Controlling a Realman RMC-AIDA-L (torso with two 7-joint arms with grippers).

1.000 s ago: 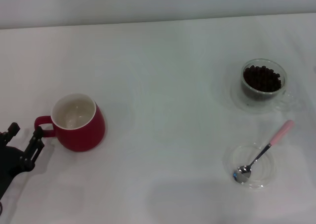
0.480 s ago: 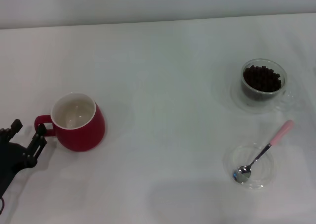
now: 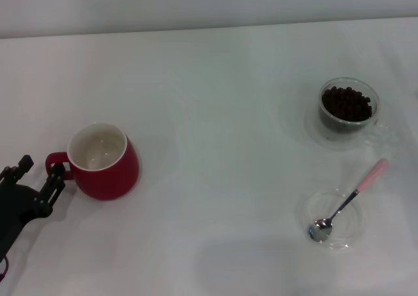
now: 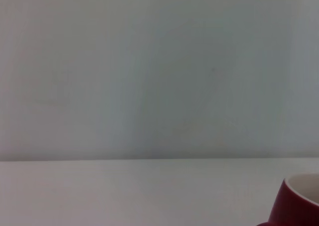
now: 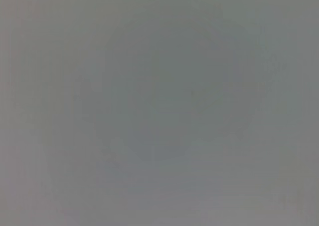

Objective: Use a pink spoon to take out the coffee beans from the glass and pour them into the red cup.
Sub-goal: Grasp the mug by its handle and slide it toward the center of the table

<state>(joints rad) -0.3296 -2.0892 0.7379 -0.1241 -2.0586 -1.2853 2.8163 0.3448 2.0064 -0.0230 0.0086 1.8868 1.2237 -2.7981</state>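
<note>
Your left gripper (image 3: 38, 177) sits low at about eight o'clock on the white table (image 3: 209, 100), its two dark fingers apart, one of them just beside or perhaps touching the loop handle of the rounded deep red mug with the white inside (image 3: 101, 161). The mug stands upright and empty; the left wrist view catches only a sliver of its red wall (image 4: 294, 206). Your right gripper is out of sight in every view, and its wrist camera shows nothing but flat grey, so you cannot tell how its fingers stand.

The pink spoon (image 3: 349, 200), a small teaspoon with a shiny metal bowl and pale pink handle, lies untouched at about four o'clock. Its bowl rests in a flat clear shallow dish (image 3: 307, 208) and its handle pokes out over the rim toward two o'clock. Just beyond it, at about two o'clock, the small clear double-walled glass (image 3: 347, 108) holds a full heap of dark coffee beans (image 3: 346, 102).

By my reading you are at the very start: the left side looks set to steady the mug by its handle, and no scooping has begun. Next you need the left gripper closed on the mug's handle, then the right arm in over the dish to pinch the pink handle, which overhangs the rim and offers clearance underneath.
</note>
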